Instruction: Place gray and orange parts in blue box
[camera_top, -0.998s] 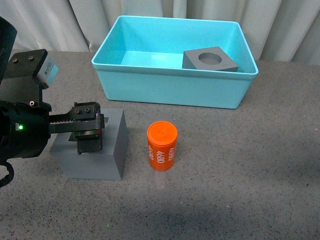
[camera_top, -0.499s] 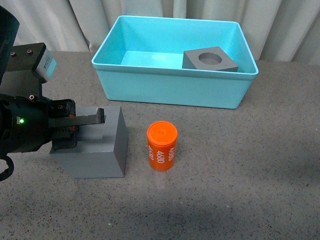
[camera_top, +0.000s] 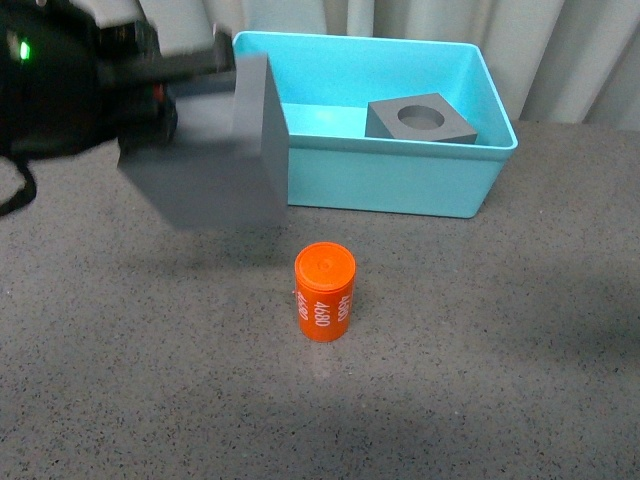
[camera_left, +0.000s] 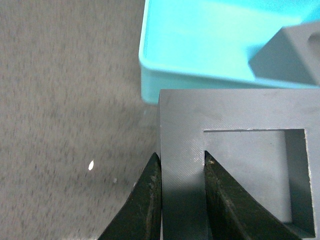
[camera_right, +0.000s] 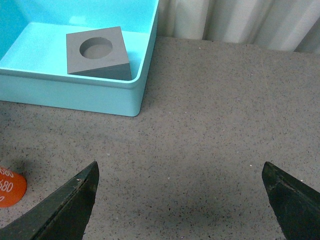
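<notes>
Left wrist view: square-recess gray cube (camera_left: 225, 110) fills the frame near my left claw (camera_left: 181, 159). The claw is clenched on one wall of the cube, with one finger (camera_left: 150, 200) on the outer face, the other down inside the recess, and the wall pinched between them. The cube's upper face is level with the camera and the recess is open to it.

Front view: the same cube is blurred and clear of the table (camera_top: 500, 350), tilted. In the picture it overlaps the left front corner of the blue box (camera_top: 400, 180). I cannot tell whether it is over the rim or just short of it. A soft shadow lies on the table beneath.

The round-recess gray cube (camera_top: 420, 118) is inside the box, at the front right, resting tilted with its recess up.

The orange cylinder (camera_top: 324, 292) stands upright on the table in front of the box, well apart from it, with "4680" in white down its side.

Right wrist view: my right claw (camera_right: 182, 200) is released, fingers spread wide above bare table, holding nothing. The box's right end and the edge of the cylinder show beyond it.

A pale curtain (camera_top: 560, 50) hangs behind the box.
</notes>
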